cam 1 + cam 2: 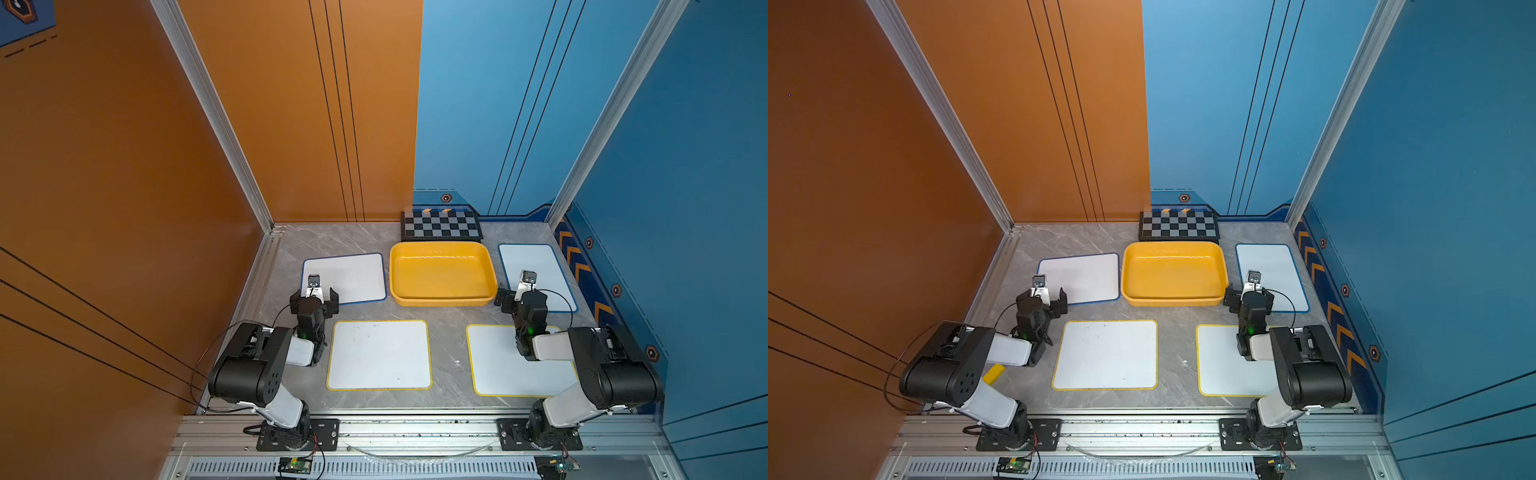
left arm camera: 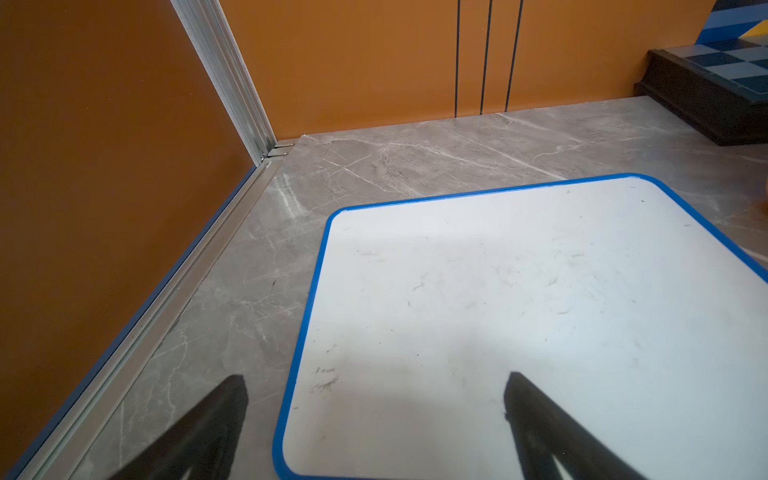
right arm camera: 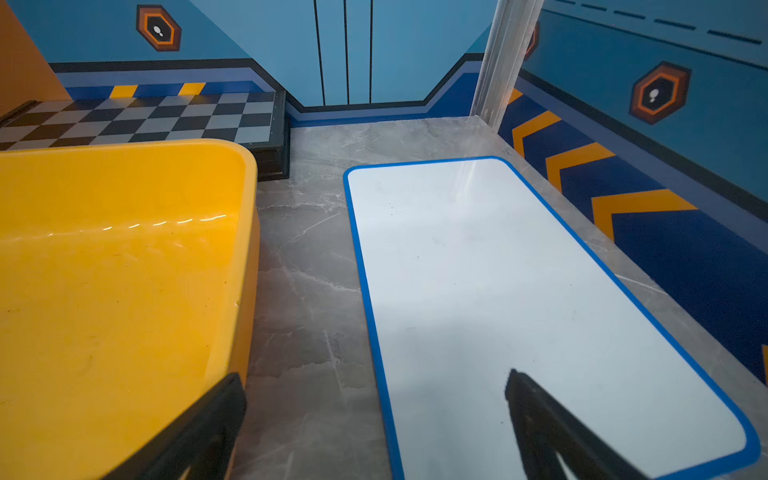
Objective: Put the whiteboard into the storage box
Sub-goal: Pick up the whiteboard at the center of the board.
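Note:
The storage box (image 1: 441, 275) (image 1: 1173, 272) (image 3: 104, 257) is a shallow yellow tray, empty, at the back middle of the table. Several whiteboards lie flat around it: a blue-edged one (image 1: 353, 276) (image 2: 519, 311) to its left, a blue-edged one (image 1: 536, 262) (image 3: 519, 291) to its right, and two yellow-edged ones (image 1: 380, 355) (image 1: 496, 365) nearer the front. My left gripper (image 1: 315, 297) (image 2: 376, 378) hangs open over the left blue board's near left corner. My right gripper (image 1: 521, 296) (image 3: 375, 376) stands open, straddling the gap between the box and the right blue board. Neither holds anything.
A black-and-grey checkerboard (image 1: 441, 226) stands against the back wall just behind the box. An orange wall closes the left side and a blue wall the right. A small yellow block (image 1: 994, 372) lies by the left arm. An aluminium rail (image 1: 415, 428) runs along the front.

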